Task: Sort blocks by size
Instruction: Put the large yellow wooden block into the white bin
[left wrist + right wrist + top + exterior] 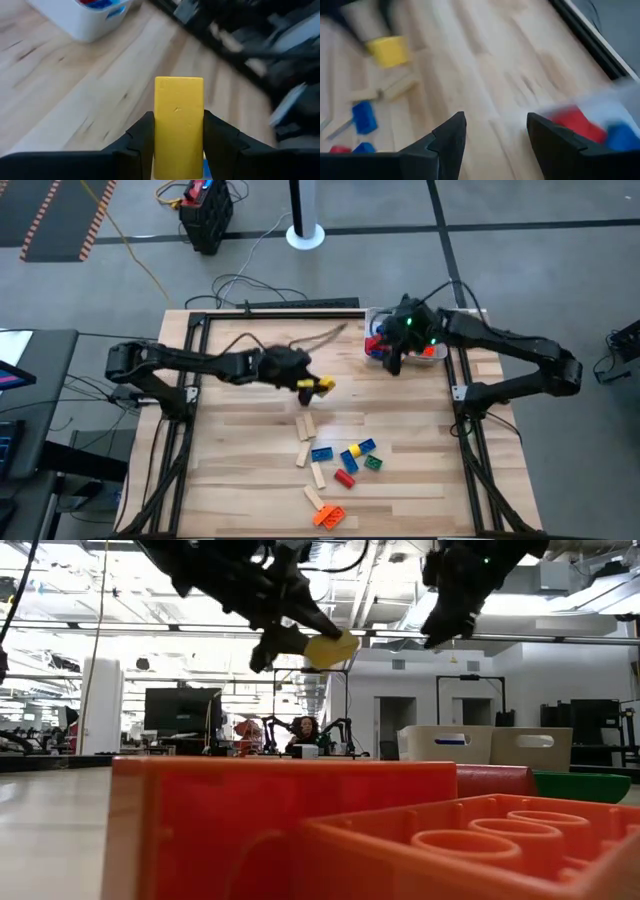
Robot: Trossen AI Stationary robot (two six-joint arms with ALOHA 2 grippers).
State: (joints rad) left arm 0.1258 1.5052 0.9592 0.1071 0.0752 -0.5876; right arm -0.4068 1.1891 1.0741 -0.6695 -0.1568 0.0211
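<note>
Risk first: left gripper (318, 385) is closed on a yellow block (322, 385), held clear above the table (250, 460) with most of the block jutting out beyond its fingertips. I judge that a quick swing toward the white tray (378, 330) could twist it loose onto the boards. Below and nearer than that hand lie the remaining blocks (345, 460), loose on the wood. Right gripper (395, 358) hangs open and empty just beside the tray, so the two arms could crowd each other there. Only the left wrist view shows the fingers (141, 135) pinching the block's flat sides; only the overhead view shows the whole scattered pile.
</note>
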